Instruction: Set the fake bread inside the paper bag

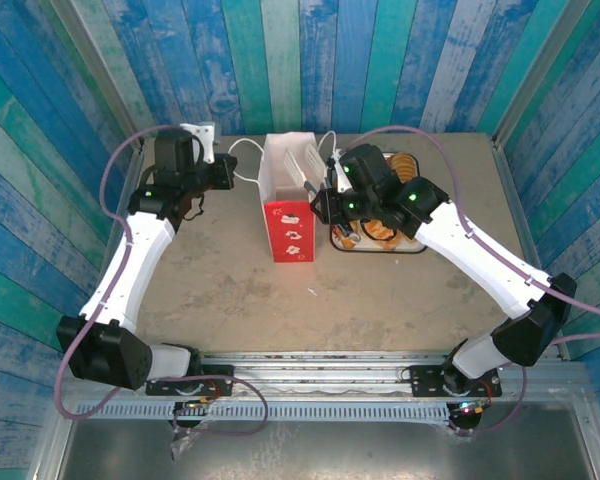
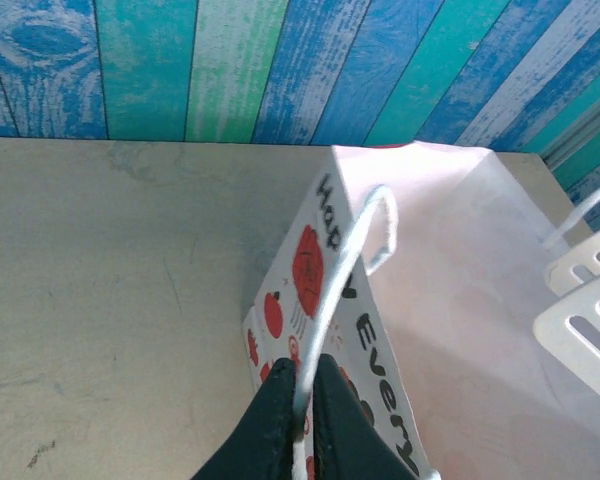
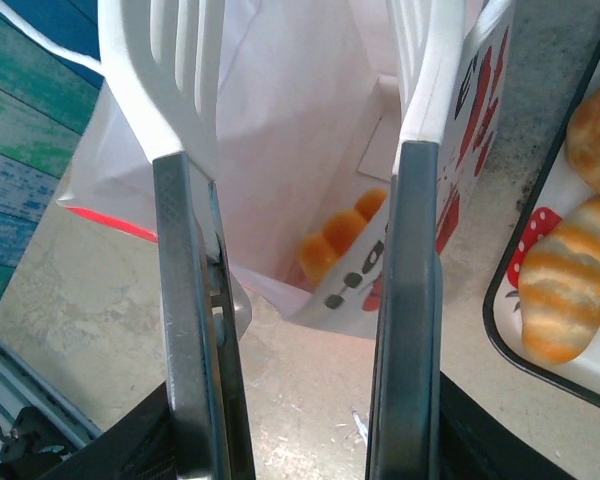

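Resting inside the paper bag [image 3: 310, 130], an orange piece of fake bread [image 3: 338, 240] lies beyond the right gripper [image 3: 300, 80], framed between the white heads of its tongs [image 3: 185, 260], which stand apart and empty at the bag's mouth. More rolls [image 3: 565, 290] lie on the white tray [image 3: 500, 305] just right. From the bag's left, the left gripper [image 2: 302, 375] pinches its loop handle [image 2: 350, 250] tight.

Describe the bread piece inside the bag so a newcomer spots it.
Find the paper bag standing mid-table between the arms, white above, red below. Look into its open mouth, between the white heads of the right gripper's tongs: a lumpy orange pastry lies at the bottom. The other rolls sit outside, on the tray beside it.
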You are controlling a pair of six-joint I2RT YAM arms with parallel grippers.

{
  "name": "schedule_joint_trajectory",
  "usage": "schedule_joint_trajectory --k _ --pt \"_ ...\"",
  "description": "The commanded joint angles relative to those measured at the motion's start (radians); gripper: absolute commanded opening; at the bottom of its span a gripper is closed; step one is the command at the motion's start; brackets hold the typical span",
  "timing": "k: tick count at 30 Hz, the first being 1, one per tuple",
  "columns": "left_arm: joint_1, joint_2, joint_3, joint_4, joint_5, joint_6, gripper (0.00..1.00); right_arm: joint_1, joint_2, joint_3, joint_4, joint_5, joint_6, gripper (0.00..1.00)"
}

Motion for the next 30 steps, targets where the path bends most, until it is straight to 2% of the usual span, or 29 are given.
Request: schedule_joint_trajectory --k 1,7,13,18,28,29,30 --pt "0.002 -0.056 -0.008 0.045 0.050 -0.021 0.12 -0.006 -0.031 0.049 0.080 -0.028 -0.012 0.49" --pt "0.003 -0.056 0.007 0.062 0.098 -0.049 0.14 -0.008 -0.053 0.097 0.149 -0.095 -0.012 0.48" --pt "0.003 -0.054 0.021 0.075 0.116 -0.048 0.37 -0.020 -0.055 0.191 0.164 -0.136 -0.018 0.48" --pt "0.003 -0.128 0.013 0.077 0.064 -0.003 0.66 -0.038 -0.067 0.248 0.194 -0.187 -0.012 0.48" --pt "0.003 -0.343 -0.138 0.146 -0.084 0.066 0.98 -0.128 -0.133 0.297 0.184 -0.207 0.013 0.47" --pt "0.003 -0.368 -0.157 0.147 -0.090 0.069 1.00 -0.139 -0.146 0.296 0.177 -0.199 0.011 0.47" --pt "0.003 -0.387 -0.172 0.147 -0.100 0.069 0.95 -0.149 -0.156 0.294 0.168 -0.191 0.009 0.47"
